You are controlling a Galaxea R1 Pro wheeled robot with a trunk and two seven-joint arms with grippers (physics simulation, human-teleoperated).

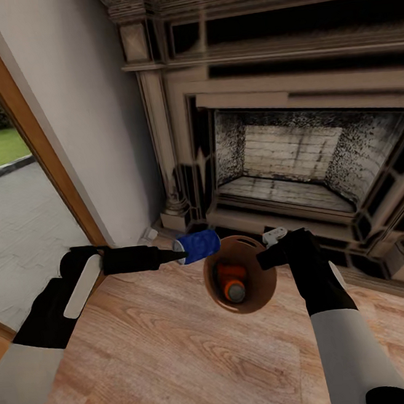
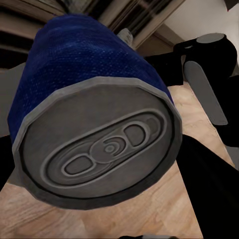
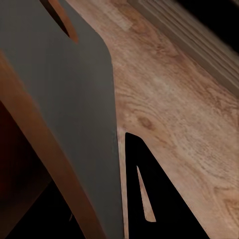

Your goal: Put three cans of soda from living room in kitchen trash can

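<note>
Head view: the blue can (image 1: 197, 245) is being held on its side by the left gripper (image 1: 177, 253), fingers clenched on the can, silver top facing back toward the arm. The can is being kept above the wood floor (image 1: 155, 355), just beside the rim of the bin (image 1: 267, 285), on the bin's left; whether can and rim are touching cannot be told.

The bin is being gripped at its right rim by the right gripper (image 1: 267, 254), fingers closed on the wall, and it is being tilted so its tan inside is facing the camera. An orange can (image 1: 231, 284) is lying inside the bin, silver top toward the camera. The oval handle hole (image 1: 248, 243) is being seen near the far rim.

Left wrist view: the blue can (image 2: 94, 124) is being seen end-on, pull tab and silver top close to the lens, with the black right arm (image 2: 209, 64) beyond it.

Right wrist view: the grey outer wall of the bin (image 3: 64, 114) and its brown rim are being seen close up, a dark finger (image 3: 144, 194) lying against the wall, the floor (image 3: 189, 114) behind.

Background: a brick fireplace (image 1: 284, 157) is being faced, white wall (image 1: 94, 113) to its left, a wood-framed opening (image 1: 28, 132) onto paving at far left
</note>
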